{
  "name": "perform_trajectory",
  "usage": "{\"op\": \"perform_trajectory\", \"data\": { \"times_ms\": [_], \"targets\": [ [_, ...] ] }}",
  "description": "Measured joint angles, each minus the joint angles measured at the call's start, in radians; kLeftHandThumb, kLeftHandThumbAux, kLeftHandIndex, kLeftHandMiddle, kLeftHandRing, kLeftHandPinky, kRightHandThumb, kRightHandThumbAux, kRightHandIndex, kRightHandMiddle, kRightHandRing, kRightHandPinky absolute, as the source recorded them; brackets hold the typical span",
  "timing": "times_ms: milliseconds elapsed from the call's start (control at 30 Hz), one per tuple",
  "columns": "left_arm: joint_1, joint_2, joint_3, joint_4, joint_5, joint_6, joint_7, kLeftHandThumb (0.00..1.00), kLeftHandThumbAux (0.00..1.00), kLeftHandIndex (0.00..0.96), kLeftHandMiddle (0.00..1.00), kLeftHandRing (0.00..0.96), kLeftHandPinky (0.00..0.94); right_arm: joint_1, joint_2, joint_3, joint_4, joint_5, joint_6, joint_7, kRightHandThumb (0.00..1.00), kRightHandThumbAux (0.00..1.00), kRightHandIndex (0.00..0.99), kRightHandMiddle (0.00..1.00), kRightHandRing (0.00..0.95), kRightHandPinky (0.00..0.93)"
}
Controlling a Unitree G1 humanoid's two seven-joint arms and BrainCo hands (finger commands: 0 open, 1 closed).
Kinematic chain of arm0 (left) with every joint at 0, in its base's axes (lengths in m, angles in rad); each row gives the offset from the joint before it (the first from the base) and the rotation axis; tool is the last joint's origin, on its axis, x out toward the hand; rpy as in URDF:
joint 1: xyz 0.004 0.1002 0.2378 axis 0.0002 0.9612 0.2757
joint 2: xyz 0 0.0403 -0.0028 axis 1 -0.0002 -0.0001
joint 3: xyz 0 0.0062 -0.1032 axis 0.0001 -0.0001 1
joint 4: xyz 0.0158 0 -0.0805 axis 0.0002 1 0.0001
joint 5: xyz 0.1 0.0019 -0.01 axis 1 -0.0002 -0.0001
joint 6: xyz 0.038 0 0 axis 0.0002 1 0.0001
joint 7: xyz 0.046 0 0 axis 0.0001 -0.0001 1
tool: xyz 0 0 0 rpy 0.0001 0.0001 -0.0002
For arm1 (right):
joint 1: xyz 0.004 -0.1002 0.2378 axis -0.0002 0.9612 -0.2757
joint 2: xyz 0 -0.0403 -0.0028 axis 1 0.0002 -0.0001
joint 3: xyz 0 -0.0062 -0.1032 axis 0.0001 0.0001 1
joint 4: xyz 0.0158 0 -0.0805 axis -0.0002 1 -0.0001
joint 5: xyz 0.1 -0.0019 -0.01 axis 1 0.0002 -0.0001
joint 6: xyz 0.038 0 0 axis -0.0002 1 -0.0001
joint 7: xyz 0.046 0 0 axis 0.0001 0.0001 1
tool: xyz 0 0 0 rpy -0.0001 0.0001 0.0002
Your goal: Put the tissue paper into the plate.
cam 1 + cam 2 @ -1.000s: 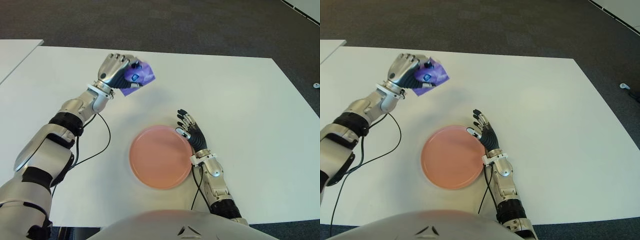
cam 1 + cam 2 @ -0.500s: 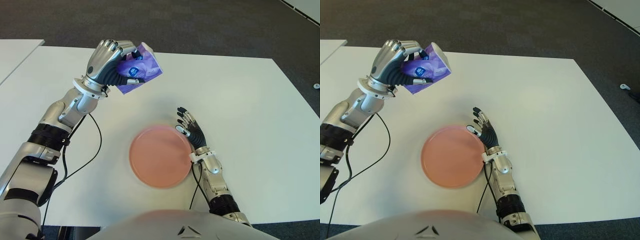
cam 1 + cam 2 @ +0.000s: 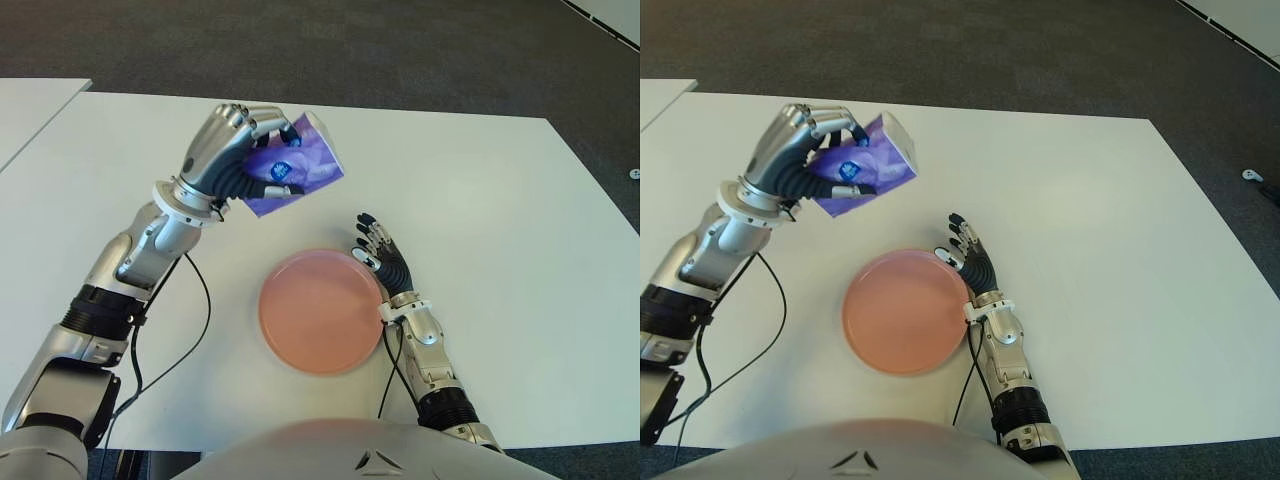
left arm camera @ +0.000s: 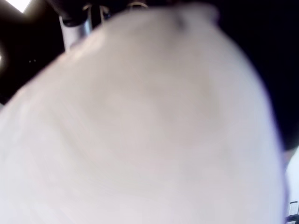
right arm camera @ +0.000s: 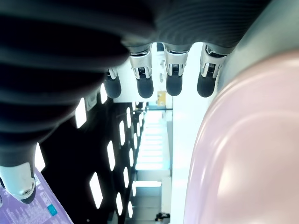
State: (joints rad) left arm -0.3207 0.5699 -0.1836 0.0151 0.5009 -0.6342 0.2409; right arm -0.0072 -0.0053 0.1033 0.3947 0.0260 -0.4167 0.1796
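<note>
Left hand (image 3: 228,155) is raised above the white table (image 3: 500,200), fingers wrapped around a purple tissue pack (image 3: 295,175) held tilted, beyond and to the left of the pink plate (image 3: 320,312), apart from it. Plate is empty, flat on the table. Right hand (image 3: 385,265) shows at the plate's right rim, fingers extended and relaxed, holding nothing

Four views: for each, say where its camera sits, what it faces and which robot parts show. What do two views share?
Left eye: head, facing down; left hand gripping tissue pack.
Right eye: head, same white table; right hand beside plate.
Left wrist: filled by a pale blur.
Right wrist: own fingers, plate edge.
Both eyes share the table, plate, pack and both hands.
</note>
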Motion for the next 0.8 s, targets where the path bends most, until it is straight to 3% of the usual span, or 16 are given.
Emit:
{"op": "perform_trajectory", "data": {
  "times_ms": [233, 533, 667, 800],
  "targets": [
    [0.086, -0.019, -0.043, -0.024, -0.028, -0.059, -0.114, 0.752, 0.695, 0.444, 0.853, 0.855, 0.848, -0.020, 0.001, -0.009, 0.038, 0.001, -0.037, -0.003, 0.000, 0.538, 0.000, 0.000, 0.000, 0.000],
    [0.103, 0.011, -0.072, 0.014, -0.006, -0.127, -0.238, 0.752, 0.695, 0.444, 0.840, 0.845, 0.819, -0.003, 0.027, -0.042, 0.018, 0.007, -0.036, -0.063, 0.000, 0.560, 0.000, 0.000, 0.000, 0.000],
    [0.127, 0.015, -0.085, 0.020, 0.021, -0.122, -0.288, 0.753, 0.694, 0.444, 0.831, 0.838, 0.794, 0.013, 0.047, -0.050, -0.005, 0.009, -0.027, -0.098, 0.000, 0.559, 0.000, 0.000, 0.000, 0.000],
    [0.176, 0.014, -0.105, -0.060, 0.057, -0.053, -0.355, 0.752, 0.695, 0.444, 0.828, 0.836, 0.778, 0.019, 0.062, -0.059, -0.014, 0.015, -0.022, -0.124, 0.000, 0.556, 0.000, 0.000, 0.000, 0.000]
  ]
}}
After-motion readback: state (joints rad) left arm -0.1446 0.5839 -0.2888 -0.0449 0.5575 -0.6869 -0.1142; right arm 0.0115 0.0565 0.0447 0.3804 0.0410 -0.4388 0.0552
